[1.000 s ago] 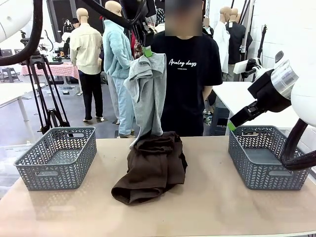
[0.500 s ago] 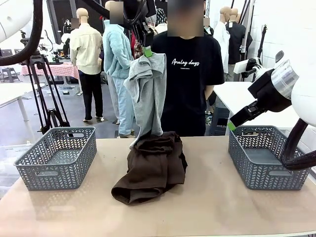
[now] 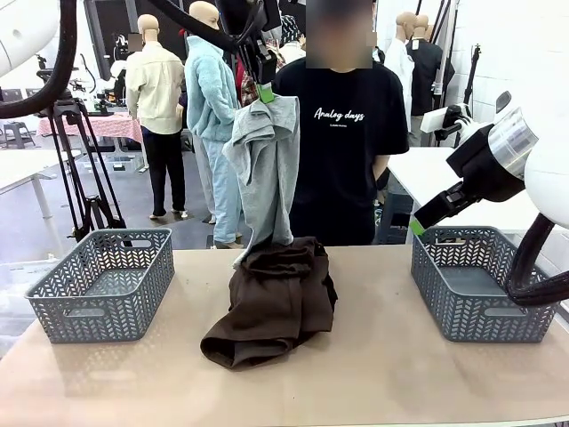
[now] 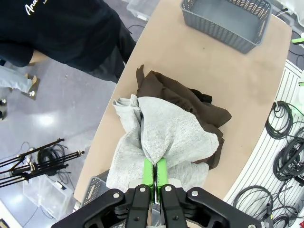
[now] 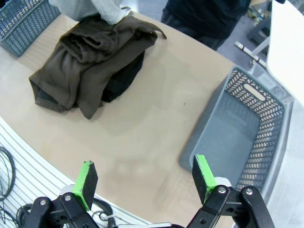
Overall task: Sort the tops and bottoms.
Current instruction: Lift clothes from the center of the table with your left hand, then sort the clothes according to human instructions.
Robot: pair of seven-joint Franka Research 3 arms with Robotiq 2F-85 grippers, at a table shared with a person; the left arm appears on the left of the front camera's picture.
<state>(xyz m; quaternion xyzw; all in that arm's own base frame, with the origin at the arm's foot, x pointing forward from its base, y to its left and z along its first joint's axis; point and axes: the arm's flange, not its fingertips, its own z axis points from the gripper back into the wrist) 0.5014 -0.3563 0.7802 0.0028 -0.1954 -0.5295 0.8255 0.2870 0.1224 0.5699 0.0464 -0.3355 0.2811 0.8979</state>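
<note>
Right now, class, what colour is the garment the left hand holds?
Light grey garment; front view shows it best.

L hand (image 4: 155,166): black body, rounded link housings, silver screws at pivots, two narrow green pads (image 4: 148,172). R hand (image 5: 143,166): same black build, wider green pads (image 5: 87,183), screws at finger joints. R arm (image 3: 551,178): white shell, black wrist section, silver ring (image 3: 511,138), thick black cable (image 3: 524,258). L arm (image 3: 22,31): white shell, black cable.

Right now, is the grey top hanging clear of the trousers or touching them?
Touching: grey top hangs from the shut left gripper, lower end resting on the brown trousers.
</note>
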